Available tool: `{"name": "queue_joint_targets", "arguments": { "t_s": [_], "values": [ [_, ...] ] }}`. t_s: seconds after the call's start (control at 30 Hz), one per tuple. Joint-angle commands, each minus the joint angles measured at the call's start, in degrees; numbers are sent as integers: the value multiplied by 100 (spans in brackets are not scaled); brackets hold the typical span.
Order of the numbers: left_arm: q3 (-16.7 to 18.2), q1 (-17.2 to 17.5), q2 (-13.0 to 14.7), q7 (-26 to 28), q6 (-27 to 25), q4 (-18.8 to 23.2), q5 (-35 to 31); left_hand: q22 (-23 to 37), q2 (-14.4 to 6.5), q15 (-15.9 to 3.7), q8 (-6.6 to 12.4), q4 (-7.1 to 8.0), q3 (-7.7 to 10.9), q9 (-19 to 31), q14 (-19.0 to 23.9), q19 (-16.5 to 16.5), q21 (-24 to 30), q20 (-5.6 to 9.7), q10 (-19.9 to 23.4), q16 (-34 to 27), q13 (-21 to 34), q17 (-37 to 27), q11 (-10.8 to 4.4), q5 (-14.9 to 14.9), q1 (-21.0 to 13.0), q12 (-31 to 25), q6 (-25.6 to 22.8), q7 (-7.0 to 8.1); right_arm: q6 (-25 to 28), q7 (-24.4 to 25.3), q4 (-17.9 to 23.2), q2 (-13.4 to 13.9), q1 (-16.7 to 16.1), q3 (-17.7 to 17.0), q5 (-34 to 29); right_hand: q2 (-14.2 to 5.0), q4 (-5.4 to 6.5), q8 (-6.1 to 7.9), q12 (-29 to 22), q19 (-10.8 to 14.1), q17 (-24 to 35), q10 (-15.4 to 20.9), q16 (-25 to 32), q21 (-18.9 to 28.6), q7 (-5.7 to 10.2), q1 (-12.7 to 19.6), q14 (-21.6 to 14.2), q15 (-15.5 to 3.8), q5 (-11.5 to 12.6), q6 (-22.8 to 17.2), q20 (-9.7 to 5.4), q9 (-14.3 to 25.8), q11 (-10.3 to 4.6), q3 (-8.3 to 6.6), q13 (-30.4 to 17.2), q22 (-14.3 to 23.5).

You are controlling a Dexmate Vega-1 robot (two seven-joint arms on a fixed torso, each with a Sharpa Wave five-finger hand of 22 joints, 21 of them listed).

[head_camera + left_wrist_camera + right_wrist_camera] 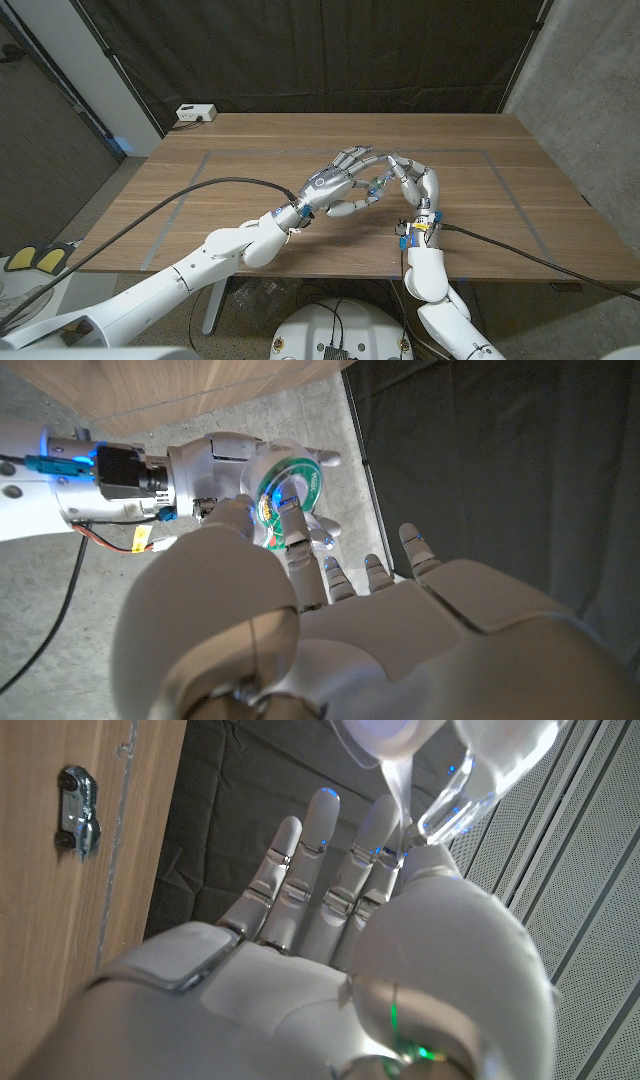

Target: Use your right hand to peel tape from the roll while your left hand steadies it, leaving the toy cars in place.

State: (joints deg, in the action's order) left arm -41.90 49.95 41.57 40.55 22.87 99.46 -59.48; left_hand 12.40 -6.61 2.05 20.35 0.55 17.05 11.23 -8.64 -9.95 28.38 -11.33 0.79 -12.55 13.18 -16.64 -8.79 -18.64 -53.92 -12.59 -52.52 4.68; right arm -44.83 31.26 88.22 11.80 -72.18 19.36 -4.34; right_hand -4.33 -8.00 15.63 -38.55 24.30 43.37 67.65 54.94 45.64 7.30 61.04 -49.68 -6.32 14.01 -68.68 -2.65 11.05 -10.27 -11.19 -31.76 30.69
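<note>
A clear tape roll [379, 187] with a green-printed core [285, 493] hangs above the middle of the table. My left hand [335, 180] holds it between thumb and fingertips [296, 532]. My right hand [413, 186] faces it from the right, thumb and a finger meeting at the roll's edge [452, 792], where they seem to pinch a translucent tape strip [399, 782]. In the right wrist view my right hand [320, 930] has its other fingers stretched out. A small silver toy car [77, 810] stands on the wood.
A white power box [195, 114] sits at the table's far left corner. A grey line [180, 200] marks a rectangle on the tabletop. Yellow-and-black items [35, 262] lie on a white stand at the left. A black curtain hangs behind the table.
</note>
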Motion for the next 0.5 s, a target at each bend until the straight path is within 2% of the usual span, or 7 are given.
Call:
{"name": "queue_joint_targets", "arguments": {
  "t_s": [0.03, 0.33, 0.5],
  "values": [
    [-307, -257, 189, 734, -374, 4, -875, 17, -27, -31, 31, -1, -25, 13, -53, -467, -7, 11, 12, 1, 32, -29, -61, -54, -15, -23, -813, 739, -23, 29, -54, 16, 129, 102, 69, -12, 8, -22, 23, -14, 69, 51, 54, 74, 48, 85, -34, -682, 45, -88, -875, 18, -10, 44, -30, 39],
    [-523, -370, 258, 1097, -873, -11, -1334, 24, -30, -26, 93, 10, -53, 53, -161, -609, -47, -29, -39, 22, 46, -45, -44, -98, -38, -25, -924, 741, -259, -148, -248, 7, 269, 175, 358, -33, 28, -55, 56, -43, 171, 68, 54, 152, 38, 101, -29, -679, 63, -96, -877, 20, -13, 96, -41, 72],
    [-648, -485, 412, 971, -1079, 179, -1678, 28, -27, -48, 95, 22, -70, 67, -226, -669, -64, -40, -68, 38, 50, -50, -52, -115, -36, -22, -910, 747, -390, -363, -368, 40, 359, 224, 573, -41, 37, -71, 71, -67, 224, 61, 47, 192, 42, 110, -22, -677, 73, -87, -876, 33, -19, 127, -66, 89]
  ]
}}
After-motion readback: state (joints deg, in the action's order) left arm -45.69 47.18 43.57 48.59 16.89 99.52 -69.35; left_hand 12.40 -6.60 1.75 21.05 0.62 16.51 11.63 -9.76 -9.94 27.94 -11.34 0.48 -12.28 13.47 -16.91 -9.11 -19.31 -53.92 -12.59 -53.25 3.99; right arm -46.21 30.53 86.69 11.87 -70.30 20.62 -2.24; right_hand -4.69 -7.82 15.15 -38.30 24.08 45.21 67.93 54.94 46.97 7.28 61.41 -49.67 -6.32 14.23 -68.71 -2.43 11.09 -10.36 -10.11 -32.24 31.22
